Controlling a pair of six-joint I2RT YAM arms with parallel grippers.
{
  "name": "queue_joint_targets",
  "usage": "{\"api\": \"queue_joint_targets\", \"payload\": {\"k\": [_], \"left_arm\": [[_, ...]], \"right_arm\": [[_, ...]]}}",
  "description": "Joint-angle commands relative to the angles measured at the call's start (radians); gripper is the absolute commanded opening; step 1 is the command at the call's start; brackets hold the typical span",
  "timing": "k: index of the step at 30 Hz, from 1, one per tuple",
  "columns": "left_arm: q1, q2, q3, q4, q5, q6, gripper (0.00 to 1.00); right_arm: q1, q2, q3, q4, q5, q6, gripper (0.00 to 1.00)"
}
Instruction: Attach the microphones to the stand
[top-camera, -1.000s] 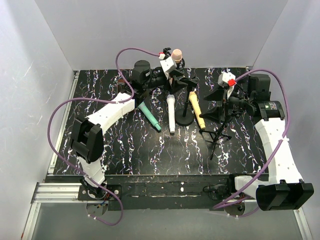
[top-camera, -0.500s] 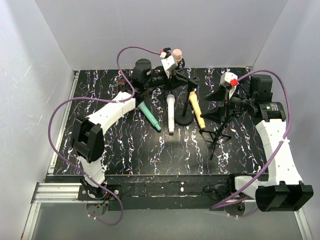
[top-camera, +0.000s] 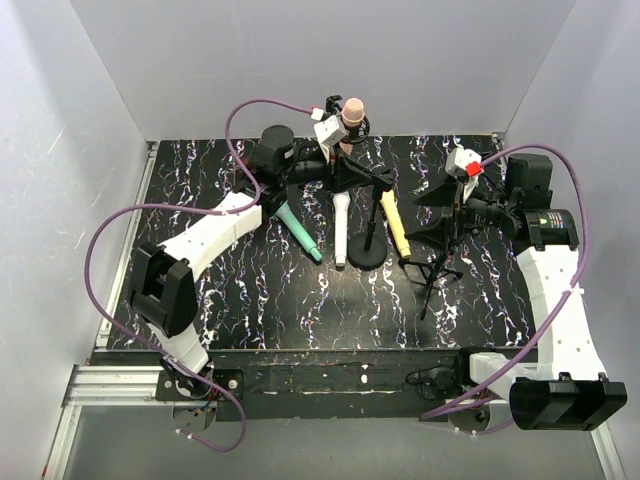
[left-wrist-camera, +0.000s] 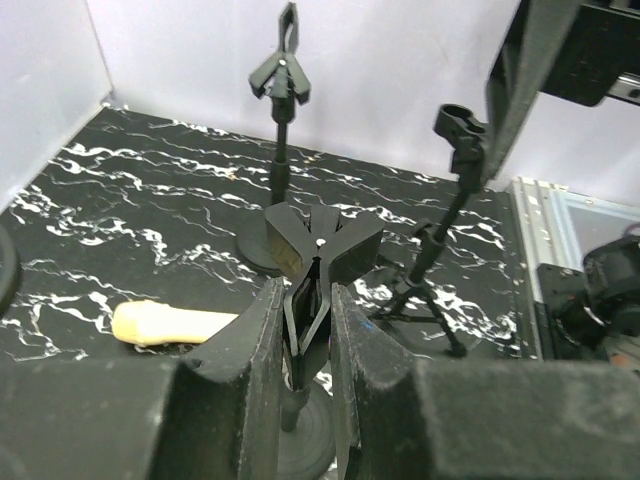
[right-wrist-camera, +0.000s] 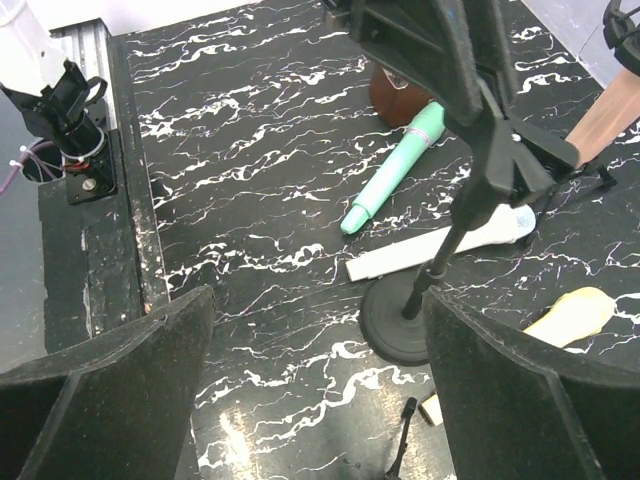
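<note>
While the left gripper (left-wrist-camera: 305, 300) clamps narrowly on the clip (left-wrist-camera: 320, 245) of the round stand (top-camera: 367, 250), the right gripper (right-wrist-camera: 315, 310) hangs wide open, holding nothing.
Three mics lie flat on the table (top-camera: 250, 290): the green mic (top-camera: 299, 232) left, the white mic (top-camera: 341, 225) with its end by the stand's base, the yellow mic (top-camera: 394, 222) just right of the pole. The pink mic (top-camera: 352, 108) sits raised at the back edge; what holds it, I cannot tell. A tripod stand (top-camera: 437, 268) is near the right gripper.
</note>
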Motion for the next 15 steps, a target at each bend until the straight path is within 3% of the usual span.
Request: {"api": "queue_joint_targets", "payload": {"k": [1, 8, 15], "left_arm": [[-0.005, -0.147, -0.063, 0.048, 0.055, -0.105, 0.0], [-0.022, -0.249, -0.149, 0.001, 0.086, -0.107, 0.0], [-0.091, -0.331, -0.241, -0.099, 0.043, -0.003, 0.0]], "right_arm": [[-0.005, -0.031, 0.044, -0.048, -0.025, -0.02, 0.9], [-0.005, -0.028, 0.096, -0.209, -0.072, -0.133, 0.91], [-0.003, -0.039, 0.079, -0.232, -0.118, -0.137, 0.91]]}}
